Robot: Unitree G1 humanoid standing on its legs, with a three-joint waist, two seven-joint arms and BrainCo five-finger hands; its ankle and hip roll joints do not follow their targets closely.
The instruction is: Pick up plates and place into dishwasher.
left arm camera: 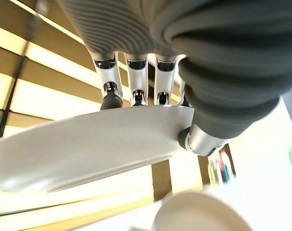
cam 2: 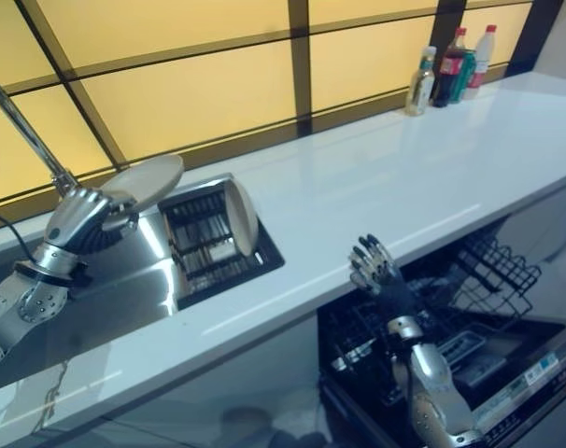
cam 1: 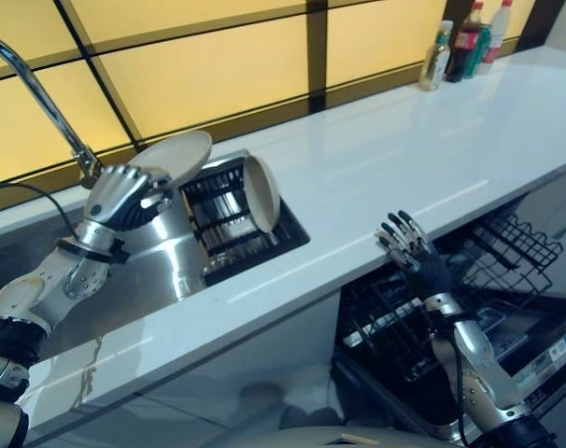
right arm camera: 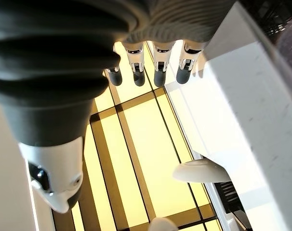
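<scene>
- Yellow backlit wall panels [cam 1: 218, 75] with dark bars run behind a long white counter [cam 1: 432, 149], with a steel sink [cam 1: 162, 257] sunk into it near the robot's left.
- Inside the sink sits a black wire rack [cam 1: 229, 229], and a cream plate in the rack [cam 1: 261, 193] stands on edge there, leaning slightly.
- A curved chrome tap [cam 1: 40, 98] rises behind the sink, just beside the left hand.
- Left hand [cam 1: 124, 194] is raised over the sink's left part, clamped on the held plate [cam 1: 176, 159]: its fingers [left arm camera: 136, 86] curl over the upper rim and the thumb [left arm camera: 196, 139] presses against the underside, as the left wrist view shows.
- That held plate is cream, lifted clear of the rack and tilted, its far edge higher than the gripped edge; it is above and to the left of the plate in the rack, not touching it.
- Right hand [cam 1: 406, 245] is up at the counter's front edge, above the dishwasher, with fingers straight and spread; it holds nothing, and whether the fingertips touch the counter edge cannot be told.
- In the right wrist view, the right hand's fingers [right arm camera: 158, 67] stand straight in a row with the thumb apart.
- Below the counter the dishwasher [cam 1: 470, 373] is open, its dark wire basket [cam 1: 507, 247] pulled out to the robot's right.
- Several bottles [cam 1: 465, 42] stand together at the far right end of the counter, against the wall.
</scene>
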